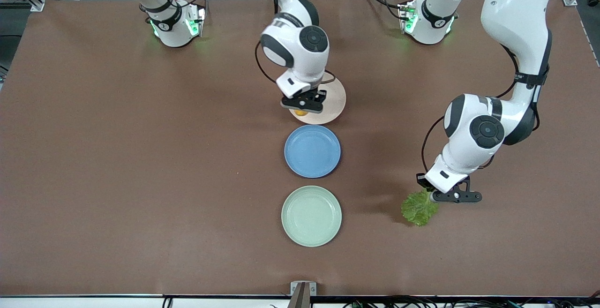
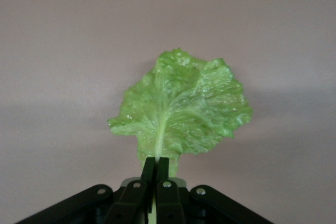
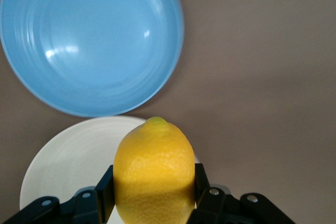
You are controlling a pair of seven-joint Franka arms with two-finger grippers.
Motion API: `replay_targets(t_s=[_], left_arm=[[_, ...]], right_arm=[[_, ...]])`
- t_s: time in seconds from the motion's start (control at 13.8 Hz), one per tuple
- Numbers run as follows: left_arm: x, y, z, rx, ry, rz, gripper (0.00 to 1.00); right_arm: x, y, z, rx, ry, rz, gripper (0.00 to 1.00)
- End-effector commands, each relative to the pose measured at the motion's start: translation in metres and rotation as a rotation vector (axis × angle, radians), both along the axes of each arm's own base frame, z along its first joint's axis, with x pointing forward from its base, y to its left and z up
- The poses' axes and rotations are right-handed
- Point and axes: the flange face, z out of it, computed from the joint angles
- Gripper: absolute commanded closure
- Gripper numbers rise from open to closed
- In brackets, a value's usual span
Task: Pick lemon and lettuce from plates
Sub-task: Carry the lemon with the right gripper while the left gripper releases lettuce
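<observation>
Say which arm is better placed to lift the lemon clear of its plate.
Right: its pincer is shut on the lemon over the beige plate. The left pincer holds the lettuce off toward the left arm's end.

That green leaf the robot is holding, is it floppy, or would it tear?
The lettuce probably flops little: pinched only at its stalk by the left gripper, it stays spread. It looks thin and crinkled, so likely light, and a hard tug might tear it.
</observation>
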Motion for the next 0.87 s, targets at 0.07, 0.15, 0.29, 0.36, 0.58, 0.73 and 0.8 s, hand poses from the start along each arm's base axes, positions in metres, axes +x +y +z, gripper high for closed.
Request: replay_targets(t_s=[0.07,0.15,0.29,0.36,0.58,0.73,0.8], left_arm=[[-0.029,0.025,-0.038,0.013,0.024,0.017,0.91],[-0.029,0.029,-0.040,0.012,0.032,0.038,0.66],[-0.027,0.031,-0.033,0.013,0.027,0.039,0.03],[-0.024,0.030,-0.023,0.010,0.010,0.042,0.00],[-0.012,0.040,0.051,0.013,-0.031,0.067,0.00],[0.002,0.048,0.120,0.044,0.020,0.084,0.00],[0.010,0.054,0.158,0.060,0.052,0.099,0.00]], right_arm=[[0.045,-0.119,0.108,-0.026,0.036,0.052,0.77],[0.062,-0.154,0.123,-0.031,0.056,0.061,0.77],[0.091,-0.226,0.142,-0.027,0.083,0.080,0.77],[0.101,-0.260,0.146,-0.019,0.091,0.096,0.77],[0.129,-0.362,0.138,-0.002,0.127,0.110,0.77],[0.140,-0.415,0.123,0.011,0.137,0.089,0.77],[0.143,-0.443,0.110,0.023,0.128,0.105,0.77]])
